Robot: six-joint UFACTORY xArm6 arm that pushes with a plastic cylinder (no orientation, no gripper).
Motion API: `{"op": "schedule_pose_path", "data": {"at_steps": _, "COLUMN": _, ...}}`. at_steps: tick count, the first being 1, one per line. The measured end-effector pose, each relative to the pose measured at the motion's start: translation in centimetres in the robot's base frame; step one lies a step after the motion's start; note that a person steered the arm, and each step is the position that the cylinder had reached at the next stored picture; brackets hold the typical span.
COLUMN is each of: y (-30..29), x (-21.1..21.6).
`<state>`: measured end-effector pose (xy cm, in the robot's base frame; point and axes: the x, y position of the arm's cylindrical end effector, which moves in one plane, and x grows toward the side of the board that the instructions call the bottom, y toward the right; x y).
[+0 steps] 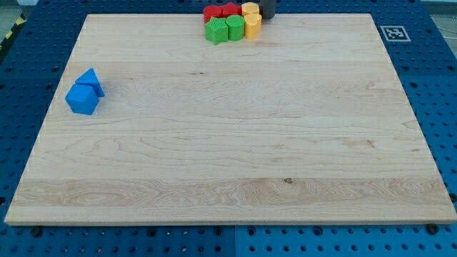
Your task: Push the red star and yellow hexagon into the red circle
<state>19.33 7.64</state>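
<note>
Up top, my tip [269, 17] apparently beside yellow hexagon [251, 10], board edge [321, 14].

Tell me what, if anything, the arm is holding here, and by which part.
Nothing is held. My tip stands at the view's top edge, right beside the yellow blocks of the cluster; actual contact cannot be told.

Two red blocks [213, 13] [230, 10], two green [215, 31] [234, 28], two yellow [250, 10] [253, 26], two blue [82, 99] [91, 81].
</note>
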Motion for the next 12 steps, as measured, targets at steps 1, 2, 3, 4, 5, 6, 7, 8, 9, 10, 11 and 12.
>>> {"op": "schedule_pose_path", "data": {"at_steps": 1, "y": 1.7, "x": -0.2}}
{"op": "schedule_pose_path", "data": {"at_steps": 2, "y": 4.8, "x": 0.2}}
{"op": "schedule_pose_path", "data": {"at_steps": 3, "y": 4.6, "x": -0.2}}
{"op": "schedule_pose_path", "data": {"at_steps": 4, "y": 4.6, "x": -0.2}}
{"op": "schedule_pose_path", "data": {"at_steps": 5, "y": 2.8, "x": -0.2}}
{"op": "schedule_pose_path", "data": {"at_steps": 6, "y": -1.4, "x": -0.2}}
{"op": "schedule_pose_path", "data": {"at_steps": 7, "y": -5.5, "x": -0.1}}
{"op": "schedule_pose_path", "data": {"at_steps": 8, "y": -6.4, "x": -0.1}}
{"op": "schedule_pose_path", "data": {"at_steps": 9, "y": -6.3, "x": -0.1}}
{"op": "schedule_pose_path", "data": {"at_steps": 10, "y": -5.3, "x": 0.0}}
{"op": "schedule_pose_path", "data": {"at_steps": 11, "y": -5.9, "x": 0.1}}
{"op": "schedule_pose_path", "data": {"at_steps": 12, "y": -7.0, "x": 0.0}}
